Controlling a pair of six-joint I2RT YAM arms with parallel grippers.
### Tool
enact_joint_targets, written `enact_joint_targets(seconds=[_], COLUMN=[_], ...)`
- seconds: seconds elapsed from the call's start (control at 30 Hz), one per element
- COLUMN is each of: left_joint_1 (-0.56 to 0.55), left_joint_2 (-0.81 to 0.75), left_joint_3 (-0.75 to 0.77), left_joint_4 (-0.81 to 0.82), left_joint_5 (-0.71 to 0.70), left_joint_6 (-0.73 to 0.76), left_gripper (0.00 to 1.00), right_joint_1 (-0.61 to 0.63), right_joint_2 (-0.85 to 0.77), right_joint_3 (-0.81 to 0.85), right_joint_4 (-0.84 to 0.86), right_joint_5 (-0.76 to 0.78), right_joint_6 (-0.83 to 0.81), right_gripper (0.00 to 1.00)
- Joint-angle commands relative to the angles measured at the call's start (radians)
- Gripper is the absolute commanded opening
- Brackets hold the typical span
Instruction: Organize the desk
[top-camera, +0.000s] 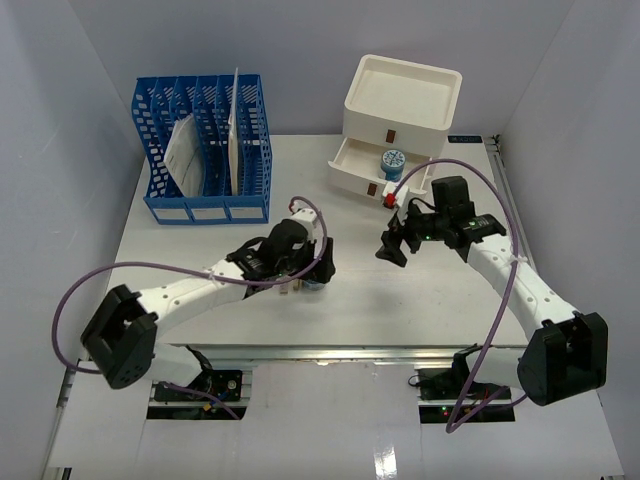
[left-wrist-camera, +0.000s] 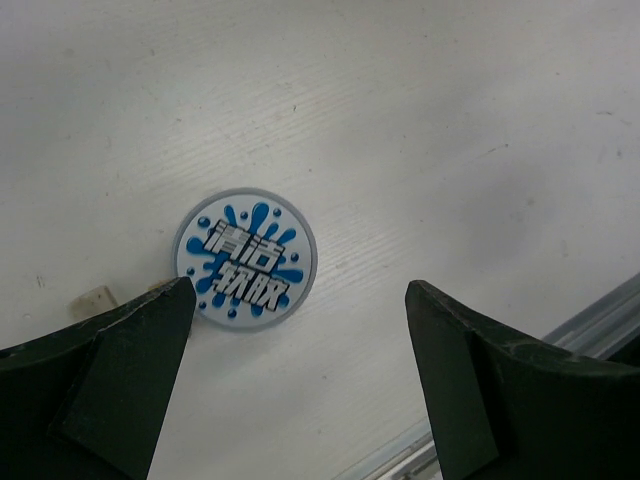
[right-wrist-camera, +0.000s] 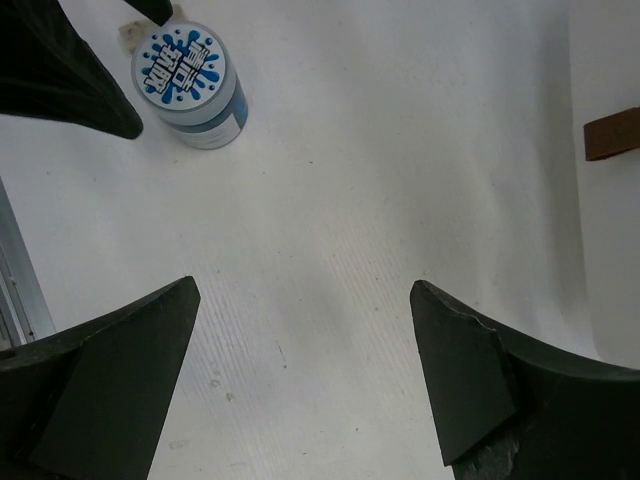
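Observation:
The white desk (top-camera: 200, 250) carries a small round jar with a blue splash lid (left-wrist-camera: 245, 258), also in the right wrist view (right-wrist-camera: 190, 85) and just showing in the top view (top-camera: 315, 285). My left gripper (left-wrist-camera: 300, 290) is open and hovers right over the jar, its left finger (left-wrist-camera: 130, 370) beside the lid; the top view shows this gripper (top-camera: 310, 272) at mid desk. My right gripper (right-wrist-camera: 305, 290) is open and empty above bare desk, right of the jar (top-camera: 392, 245). A second blue-lidded jar (top-camera: 393, 162) lies in the open drawer.
A white stacked drawer box (top-camera: 400, 100) stands at the back right with its lower drawer pulled out; its edge and brown handle (right-wrist-camera: 612, 135) show beside my right gripper. A blue slotted file rack (top-camera: 205, 150) with papers stands back left. A small beige piece (left-wrist-camera: 95, 300) lies by the jar. The metal rail (left-wrist-camera: 600, 320) runs along the near edge.

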Motion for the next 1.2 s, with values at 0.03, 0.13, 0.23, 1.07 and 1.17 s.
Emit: enact_joint_targets(seconds=[0.03, 0.13, 0.23, 1.07, 1.17], left_joint_1=[-0.059, -0.081, -0.096, -0.156, -0.155], left_joint_2=[0.154, 0.240, 0.300, 0.304, 0.344], left_joint_3=[0.172, 0.242, 0.288, 0.292, 0.305], left_joint_4=[-0.179, -0.252, -0.302, -0.307, -0.315], left_joint_5=[-0.175, -0.252, -0.317, -0.463, -0.485], left_joint_6=[0.070, 0.073, 0.076, 0.108, 0.105], left_gripper=[0.98, 0.98, 0.98, 0.98, 0.98], right_joint_1=[-0.090, -0.110, -0.117, -0.152, -0.158], right_joint_2=[-0.050, -0.063, -0.071, -0.058, -0.057], right_joint_3=[-0.036, -0.051, -0.064, -0.093, -0.095], right_joint_4=[0.083, 0.084, 0.088, 0.087, 0.086], right_joint_5=[-0.131, -0.154, -0.163, -0.201, -0.206], right_joint_6=[0.041, 0.041, 0.040, 0.035, 0.035], right_gripper=[0.92, 0.92, 0.93, 0.92, 0.92])
